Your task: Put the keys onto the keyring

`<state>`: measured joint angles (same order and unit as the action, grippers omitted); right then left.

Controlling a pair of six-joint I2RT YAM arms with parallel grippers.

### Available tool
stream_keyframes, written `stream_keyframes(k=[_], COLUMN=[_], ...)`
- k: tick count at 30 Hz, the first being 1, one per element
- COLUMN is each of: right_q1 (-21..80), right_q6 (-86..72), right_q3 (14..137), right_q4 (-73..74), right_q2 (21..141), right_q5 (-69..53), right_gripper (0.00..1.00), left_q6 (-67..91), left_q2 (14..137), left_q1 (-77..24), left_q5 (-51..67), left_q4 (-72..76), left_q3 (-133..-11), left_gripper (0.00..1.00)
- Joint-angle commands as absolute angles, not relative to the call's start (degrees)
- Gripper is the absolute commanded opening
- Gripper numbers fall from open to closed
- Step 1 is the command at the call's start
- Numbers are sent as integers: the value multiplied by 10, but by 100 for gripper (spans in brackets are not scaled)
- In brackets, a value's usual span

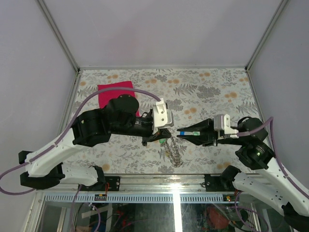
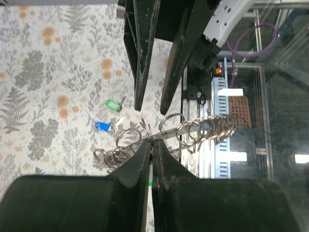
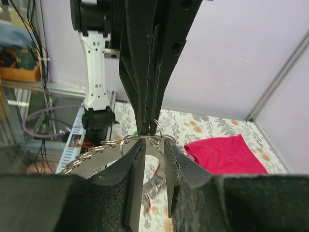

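Nearest of all, the metal rail [image 1: 159, 181] ran along the near edge of the table [image 1: 217, 92], with the two arm bases bolted either side of it. Just beyond the rail, near the middle, the keyring [image 2: 212, 126] stretched out as a long coil of grey wire loops, one end trailing toward the near edge and the other reaching up to where the grippers met. The left gripper [image 2: 152, 143] came in from the left with its fingers pressed fully together, pinching a loop of that coil at its tips. The right gripper [image 3: 153, 141] faced it from the right, tip to tip, its fingers parted by a narrow gap; loops of the coil sat just beyond its fingertips, not in that gap. On the floral table cover close by the right gripper's fingers lay a green-tagged key [image 2: 112, 104] and a blue-tagged key [image 2: 102, 126], near each other, flat, and apart from the coil. The green tag carried a pale label window, its writing too small to read. Farther back on the left a magenta cloth [image 1: 116, 94] lay flat near the far corner.
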<state>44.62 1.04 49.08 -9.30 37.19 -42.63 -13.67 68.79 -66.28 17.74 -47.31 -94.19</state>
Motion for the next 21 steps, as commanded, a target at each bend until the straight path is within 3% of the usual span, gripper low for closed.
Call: stream_keyframes(k=[1,9,21], right_q1=[448,448,448], right_q6=[118,146,152], right_q3=[530,502,464], right_q4=[36,53,23], right_q2=[376,391,403], right_q5=[-425,-429,-462], right_gripper=[30,36,35], left_q6=[-162,-164,-166], left_q2=[738,829,853], left_q1=[-665,-666,-669], left_q5=[169,142,143], left_q4=[-577,-707,-721], left_q3=[-1019,-1104,-1124], left_gripper=[0,0,0])
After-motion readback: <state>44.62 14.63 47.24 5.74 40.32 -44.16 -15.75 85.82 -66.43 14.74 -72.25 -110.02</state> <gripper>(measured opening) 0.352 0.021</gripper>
